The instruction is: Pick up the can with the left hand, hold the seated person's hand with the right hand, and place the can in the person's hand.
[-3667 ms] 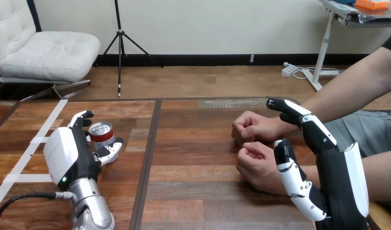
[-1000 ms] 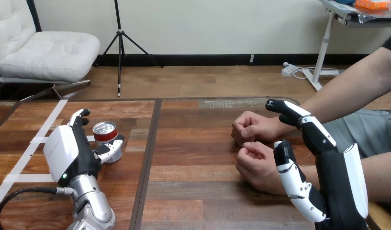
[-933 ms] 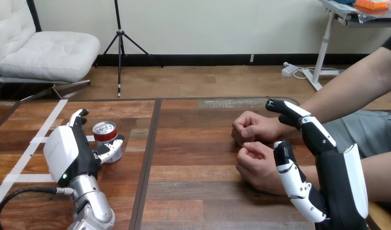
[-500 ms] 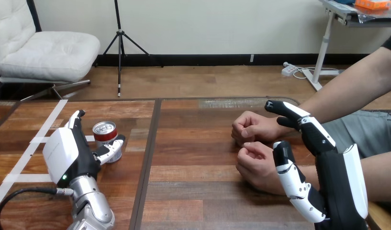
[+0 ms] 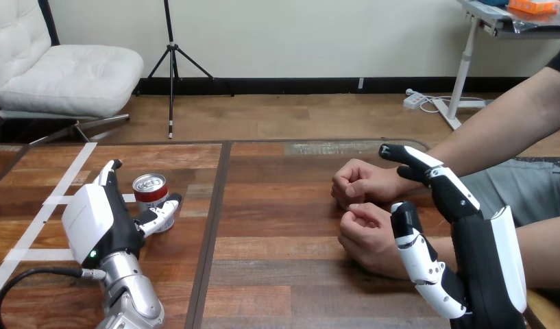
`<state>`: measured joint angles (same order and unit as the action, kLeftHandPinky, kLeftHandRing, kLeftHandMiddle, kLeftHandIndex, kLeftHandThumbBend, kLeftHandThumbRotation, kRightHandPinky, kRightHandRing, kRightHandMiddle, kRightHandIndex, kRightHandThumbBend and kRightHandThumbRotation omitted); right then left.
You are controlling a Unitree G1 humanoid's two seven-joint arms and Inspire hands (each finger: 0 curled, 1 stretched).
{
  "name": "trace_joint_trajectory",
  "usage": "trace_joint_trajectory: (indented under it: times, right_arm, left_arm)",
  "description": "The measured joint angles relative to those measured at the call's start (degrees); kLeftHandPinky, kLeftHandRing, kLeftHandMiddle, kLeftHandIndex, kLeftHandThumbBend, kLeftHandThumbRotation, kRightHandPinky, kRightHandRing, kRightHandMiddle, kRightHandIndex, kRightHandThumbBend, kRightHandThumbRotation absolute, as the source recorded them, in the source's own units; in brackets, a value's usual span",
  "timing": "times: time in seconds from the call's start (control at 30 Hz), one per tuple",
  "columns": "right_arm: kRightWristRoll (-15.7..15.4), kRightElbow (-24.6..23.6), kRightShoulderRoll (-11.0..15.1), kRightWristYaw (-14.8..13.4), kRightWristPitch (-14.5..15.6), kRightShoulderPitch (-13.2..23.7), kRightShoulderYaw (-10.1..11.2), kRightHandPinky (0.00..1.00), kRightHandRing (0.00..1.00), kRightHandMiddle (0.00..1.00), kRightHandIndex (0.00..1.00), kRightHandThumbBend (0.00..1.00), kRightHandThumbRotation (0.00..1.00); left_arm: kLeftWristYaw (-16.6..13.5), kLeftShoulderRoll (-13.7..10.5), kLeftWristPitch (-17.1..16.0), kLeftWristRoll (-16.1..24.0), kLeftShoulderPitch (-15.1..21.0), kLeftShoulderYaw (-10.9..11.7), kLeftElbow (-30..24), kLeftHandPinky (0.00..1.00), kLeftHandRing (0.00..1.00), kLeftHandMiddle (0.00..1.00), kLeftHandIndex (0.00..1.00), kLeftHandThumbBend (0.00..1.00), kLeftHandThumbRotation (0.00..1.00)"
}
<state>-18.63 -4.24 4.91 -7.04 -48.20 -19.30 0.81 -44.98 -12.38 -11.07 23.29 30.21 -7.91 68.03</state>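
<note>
Left robot hand has opened beside upright red, silver-topped can.

Left robot hand, fingers straight, flanking the upright can on the surface; right robot hand, spread, beside the person's near hand and far hand, both closed.

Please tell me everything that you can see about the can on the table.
The can is small and looks like metal, with a silver top and a red side. It stands upright on the wooden table, in its left part. It sits between the thumb and the straight fingers of the left robot hand. The thumb is at its lower front; whether it touches, I cannot tell.
</note>
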Motion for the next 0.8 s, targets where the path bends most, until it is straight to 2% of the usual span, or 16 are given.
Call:
trace_joint_trajectory:
  times: [0.8]
  right_arm:
    - [-0.34,0.0,0.0,-0.17,-0.37,-0.06,0.14,0.81,0.84,0.81,0.79,0.3,0.7]
  left_arm:
    - [4.19,-0.14,1.9,-0.04,2.33,-0.4,0.97,0.67,0.77,0.83,0.83,0.81,0.39]
